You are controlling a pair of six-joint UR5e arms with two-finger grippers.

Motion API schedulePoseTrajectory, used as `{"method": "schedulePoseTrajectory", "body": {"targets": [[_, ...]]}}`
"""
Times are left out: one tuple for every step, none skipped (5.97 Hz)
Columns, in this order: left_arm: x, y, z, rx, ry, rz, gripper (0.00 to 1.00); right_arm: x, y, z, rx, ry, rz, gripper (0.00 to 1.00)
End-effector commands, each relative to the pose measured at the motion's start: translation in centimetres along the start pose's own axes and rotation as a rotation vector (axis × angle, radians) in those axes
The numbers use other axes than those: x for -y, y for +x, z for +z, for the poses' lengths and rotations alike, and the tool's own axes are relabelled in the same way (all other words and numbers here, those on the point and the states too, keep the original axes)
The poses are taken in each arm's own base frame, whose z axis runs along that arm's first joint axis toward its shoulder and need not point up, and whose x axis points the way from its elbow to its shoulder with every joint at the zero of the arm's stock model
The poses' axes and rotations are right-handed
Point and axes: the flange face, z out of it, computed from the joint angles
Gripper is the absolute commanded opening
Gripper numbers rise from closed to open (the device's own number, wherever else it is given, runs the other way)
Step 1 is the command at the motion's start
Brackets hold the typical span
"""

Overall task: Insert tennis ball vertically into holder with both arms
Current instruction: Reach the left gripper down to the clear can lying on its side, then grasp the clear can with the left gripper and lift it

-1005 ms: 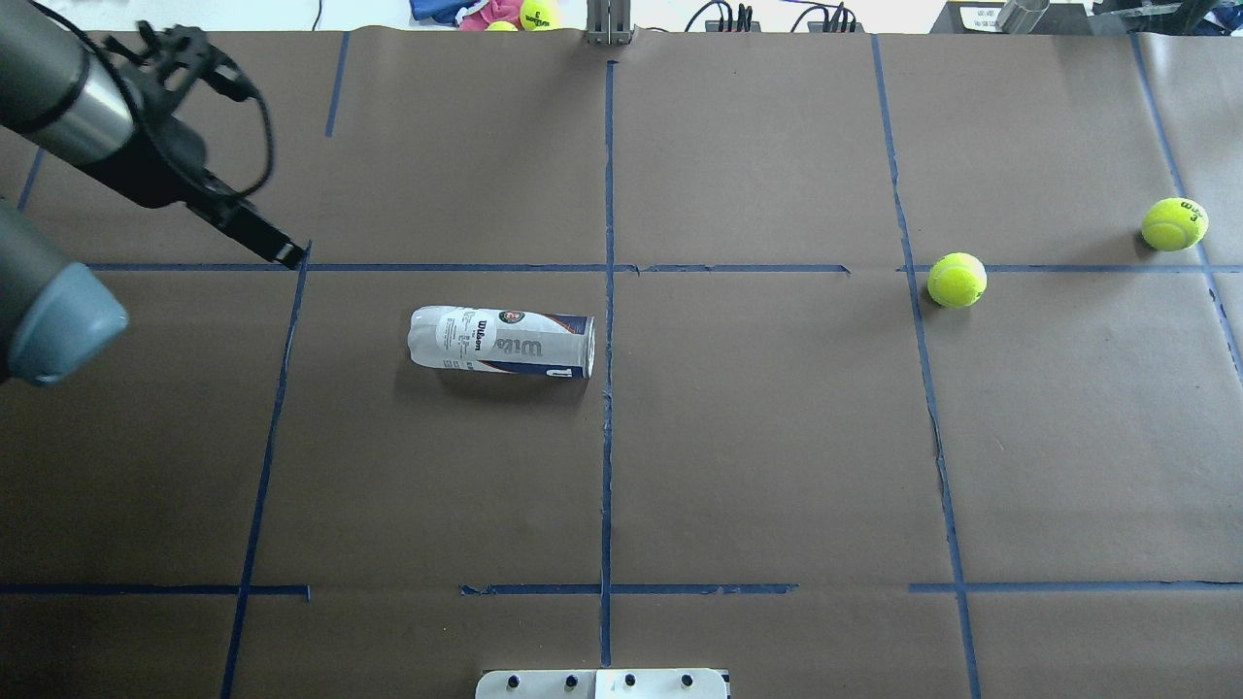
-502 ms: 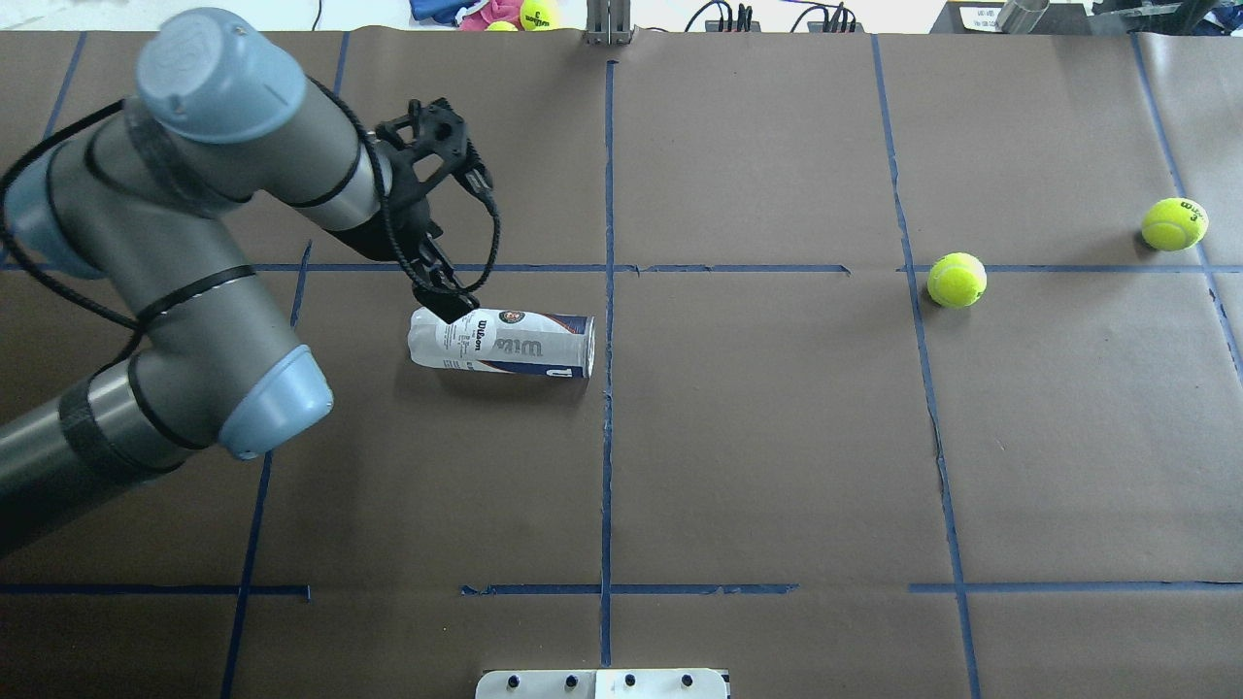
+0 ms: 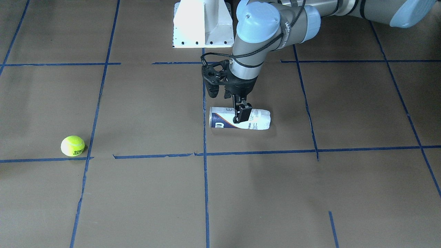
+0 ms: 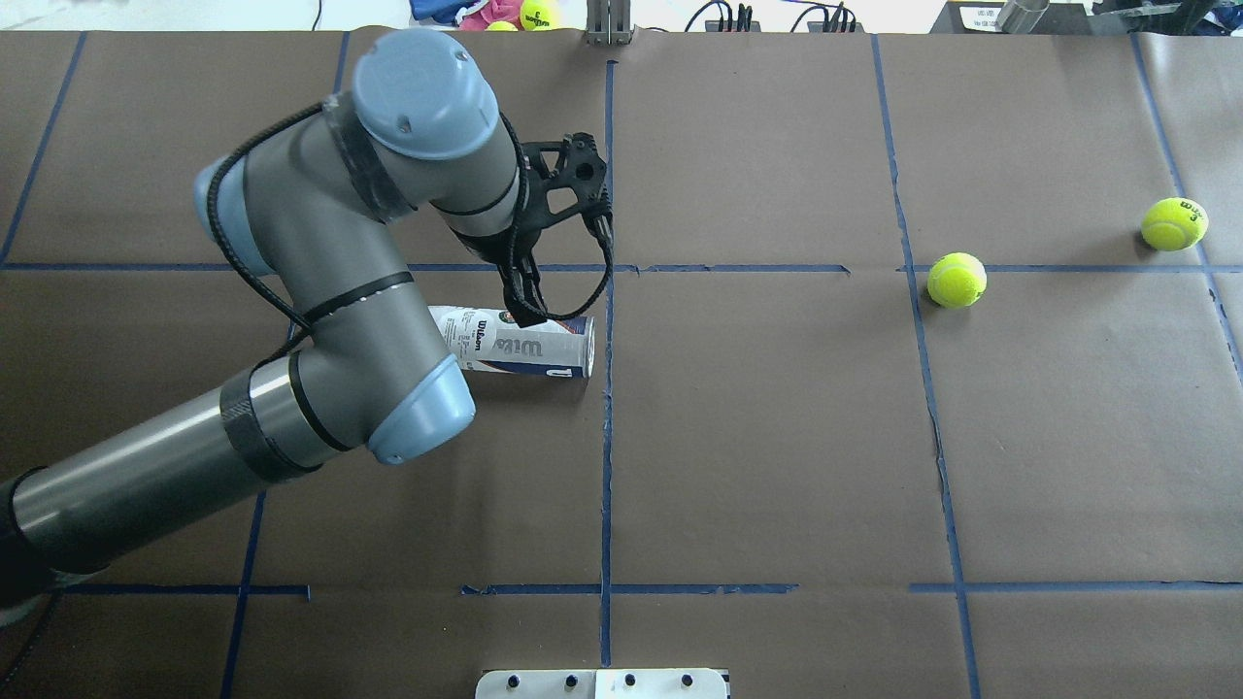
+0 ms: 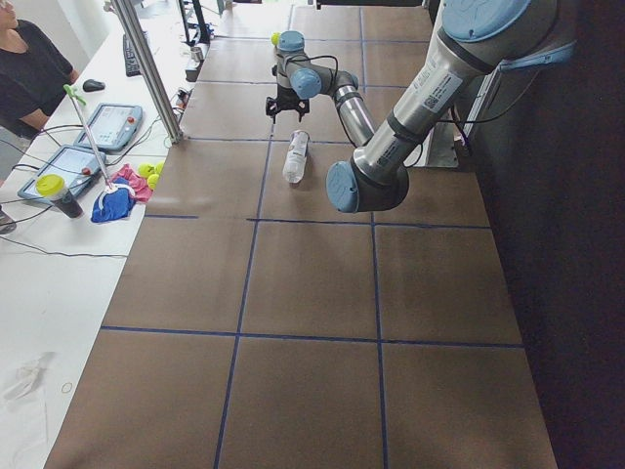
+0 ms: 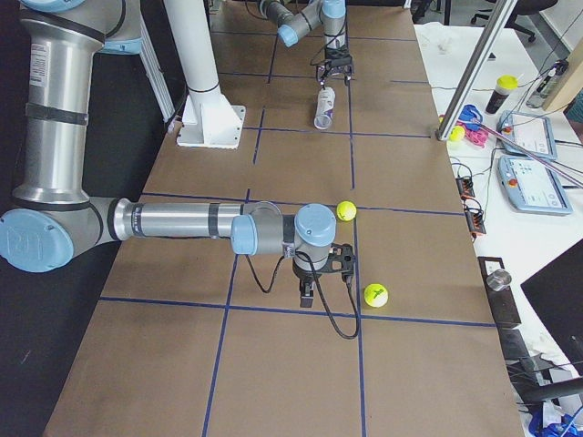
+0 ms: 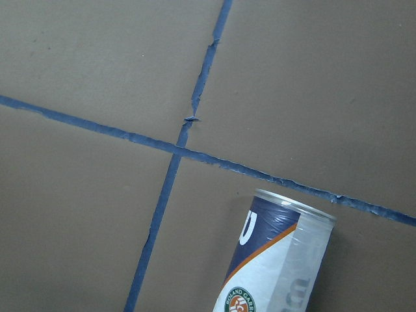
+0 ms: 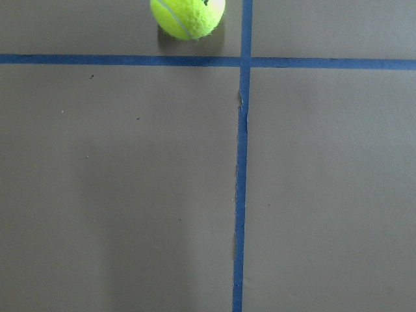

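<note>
The holder, a clear Wilson can, lies on its side left of the table's centre line, with its metal-rimmed open end toward that line. It also shows in the front view and the left wrist view. My left gripper points down just above the can's middle, fingers wide open, holding nothing. Two tennis balls lie on the table's right side. My right gripper hangs near them; I cannot tell its state. One ball sits at the top edge of the right wrist view.
Blue tape lines grid the brown table. The white pedestal base stands at the robot's side. A metal post, spare balls and cables lie beyond the far edge. An operator stands by tablets.
My left arm has swung in from the table's far left and now holds its gripper over the can's middle. The can and the balls have not moved.
</note>
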Motion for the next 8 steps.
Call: {"method": "schedulePoseTrajectory", "body": {"targets": [[4.0, 2.3, 3.0, 0.022, -0.139, 0.097, 1.00, 0.0, 0.2, 0.3, 0.003, -0.005, 0.002, 1.00], [5.2, 4.4, 4.9, 0.067, -0.205, 0.155, 1.00, 0.0, 0.0, 0.3, 0.003, -0.006, 0.001, 1.00], [5.9, 6.3, 6.7, 0.091, -0.238, 0.187, 1.00, 0.0, 0.0, 0.4, 0.003, -0.009, 0.001, 1.00], [5.7, 7.5, 8.1, 0.081, -0.258, 0.198, 1.00, 0.0, 0.1, 0.5, 0.003, -0.011, 0.001, 1.00], [5.6, 7.3, 8.4, 0.113, -0.258, 0.208, 1.00, 0.0, 0.2, 0.7, 0.003, -0.014, 0.002, 1.00], [5.6, 7.6, 8.6, 0.114, -0.259, 0.220, 1.00, 0.0, 0.2, 0.7, 0.003, -0.014, 0.002, 1.00], [5.6, 7.4, 9.1, 0.119, -0.245, 0.222, 1.00, 0.0, 0.2, 0.7, 0.001, -0.013, 0.001, 1.00], [5.5, 7.2, 10.3, 0.122, -0.241, 0.221, 1.00, 0.0, 0.2, 0.7, 0.001, -0.013, 0.003, 1.00]]}}
